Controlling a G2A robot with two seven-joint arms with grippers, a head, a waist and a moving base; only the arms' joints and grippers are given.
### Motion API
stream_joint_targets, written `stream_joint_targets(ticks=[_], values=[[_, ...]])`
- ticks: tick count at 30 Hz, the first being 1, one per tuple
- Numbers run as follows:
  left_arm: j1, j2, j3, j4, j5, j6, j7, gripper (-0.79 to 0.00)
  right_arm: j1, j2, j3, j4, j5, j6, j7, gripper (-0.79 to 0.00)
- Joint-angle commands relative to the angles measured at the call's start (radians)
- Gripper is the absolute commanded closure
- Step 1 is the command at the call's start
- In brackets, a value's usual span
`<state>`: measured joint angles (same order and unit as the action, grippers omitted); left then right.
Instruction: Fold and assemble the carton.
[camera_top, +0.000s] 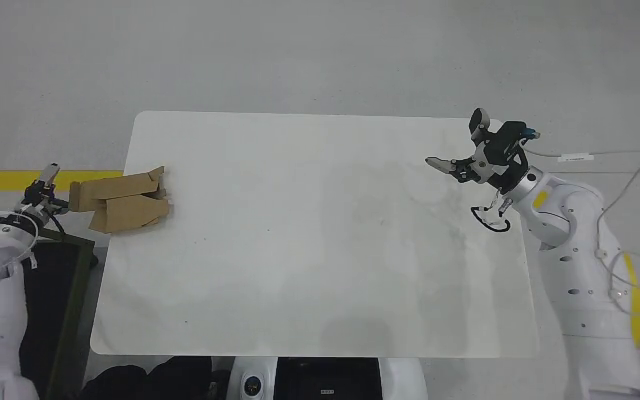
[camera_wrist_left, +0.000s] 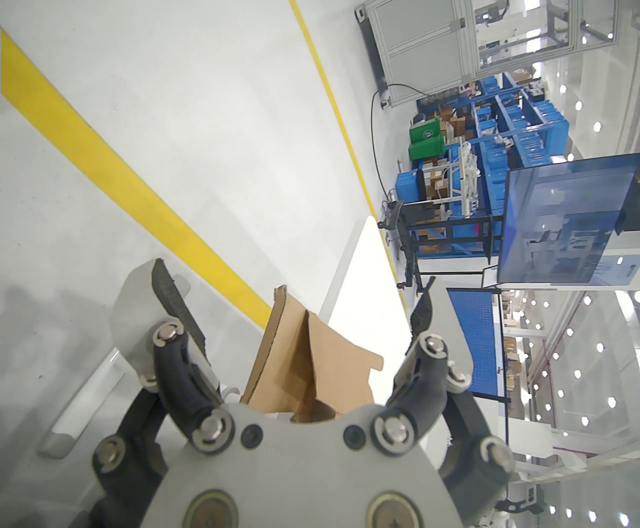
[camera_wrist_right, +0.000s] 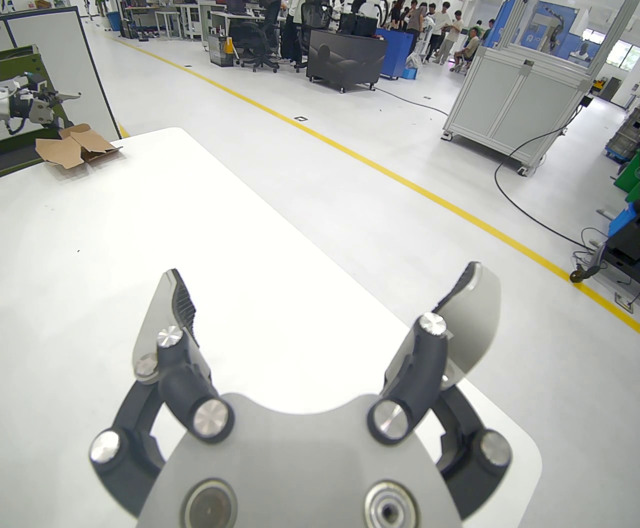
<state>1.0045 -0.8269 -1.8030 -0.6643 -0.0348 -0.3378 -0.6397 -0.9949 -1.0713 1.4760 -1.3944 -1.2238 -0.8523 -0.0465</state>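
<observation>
At the table's (camera_top: 320, 260) left edge, toward the far corner, the partly folded carton (camera_top: 125, 203) lies with its long axis across that edge, one end sticking out past it. That end sits just outside the wide-spread fingers of the left gripper (camera_wrist_left: 292, 277), clearly the nearer one. The right gripper (camera_wrist_right: 324, 270), also spread wide, hangs near the far right corner, well apart.

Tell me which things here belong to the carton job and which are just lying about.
Job:
table
carton, overhanging its left edge

Lying about:
green frame beside the table
cable on the floor
yellow floor line
</observation>
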Motion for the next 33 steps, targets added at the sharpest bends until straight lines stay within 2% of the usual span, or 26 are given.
stream_joint_targets(ticks=[1, 9, 10, 11, 12, 21, 33], values=[[0.009, -0.001, 0.013, -0.003, 0.023, 0.017, 0.000, -0.785, 0.000, 0.000, 0.000, 0.000, 0.000, 0.000, 0.000, -0.785], [0.007, -0.012, 0.035, 0.026, -0.049, 0.035, -0.079, -0.785, 0.000, 0.000, 0.000, 0.000, 0.000, 0.000, 0.000, -0.785], [0.003, -0.013, 0.034, 0.034, -0.067, 0.031, -0.098, -0.379, 0.000, 0.000, 0.000, 0.000, 0.000, 0.000, 0.000, -0.785], [-0.001, -0.013, 0.031, 0.044, -0.084, 0.028, -0.116, -0.234, 0.000, 0.000, 0.000, 0.000, 0.000, 0.000, 0.000, -0.785], [-0.004, -0.012, 0.030, 0.050, -0.089, 0.021, -0.125, 0.000, 0.000, 0.000, 0.000, 0.000, 0.000, 0.000, 0.000, -0.785], [-0.041, -0.015, 0.042, 0.094, -0.129, 0.005, -0.168, 0.000, 0.000, 0.000, 0.000, 0.000, 0.000, 0.000, 0.000, -0.785], [-0.088, -0.012, 0.013, 0.022, -0.267, -0.006, -0.257, 0.000, 0.000, 0.000, 0.000, 0.000, 0.000, 0.000, 0.000, -0.785]])
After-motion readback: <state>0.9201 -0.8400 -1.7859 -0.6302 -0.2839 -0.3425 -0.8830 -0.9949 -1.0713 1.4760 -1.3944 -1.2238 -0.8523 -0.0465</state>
